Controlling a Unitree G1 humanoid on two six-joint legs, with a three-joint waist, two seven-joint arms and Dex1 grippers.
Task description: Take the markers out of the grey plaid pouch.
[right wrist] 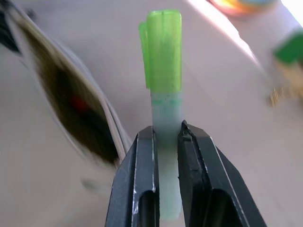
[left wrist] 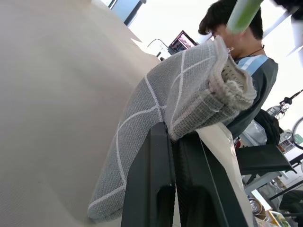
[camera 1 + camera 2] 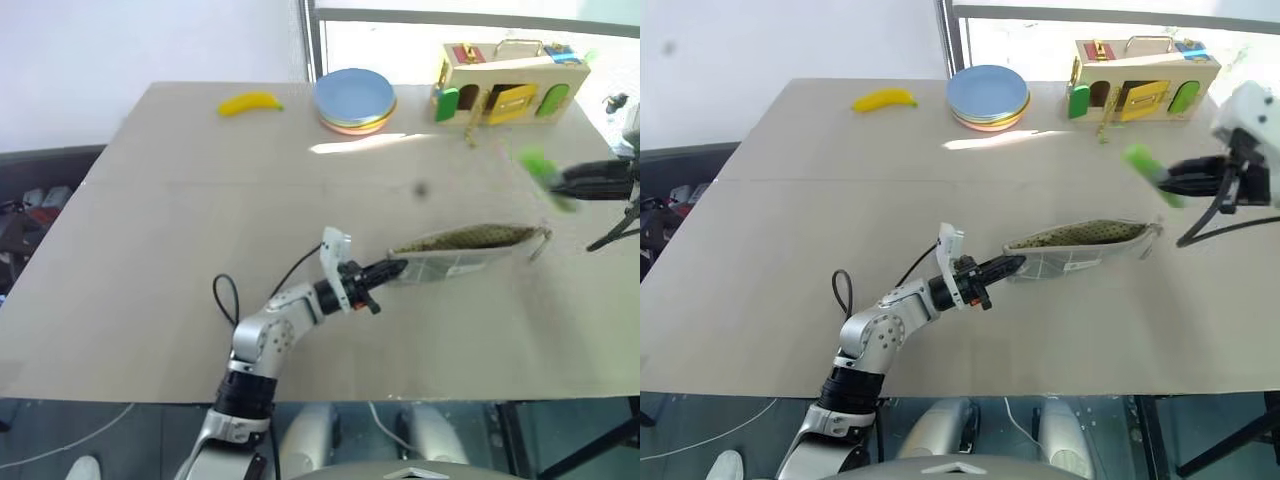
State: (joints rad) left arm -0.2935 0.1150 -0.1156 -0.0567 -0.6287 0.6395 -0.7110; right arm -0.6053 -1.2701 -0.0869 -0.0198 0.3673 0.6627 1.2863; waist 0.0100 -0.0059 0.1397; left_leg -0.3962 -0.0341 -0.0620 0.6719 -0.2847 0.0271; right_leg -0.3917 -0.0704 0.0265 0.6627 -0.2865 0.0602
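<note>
Extraction is half done, by my reading: the green marker [image 1: 163, 85] is out of the pouch [image 3: 1080, 245] and held in the air off the pouch's far end, over the table [image 3: 200, 200], while a red spot inside the open mouth in the right wrist view looks like the second marker's cap, still in the lining. The right claw [image 1: 166, 137] is clamped on the green marker's pale body, cap pointing away past the fingertips, jaws narrowly apart around it. The left claw [image 2: 173, 137] is pinched together on the pouch's near end, holding that corner just off the table and the zipper edge gaping upward. The next move probably calls for setting the green marker down on bare table well apart from the pouch, then reaching back into the mouth while the left claw holds it steady.
</note>
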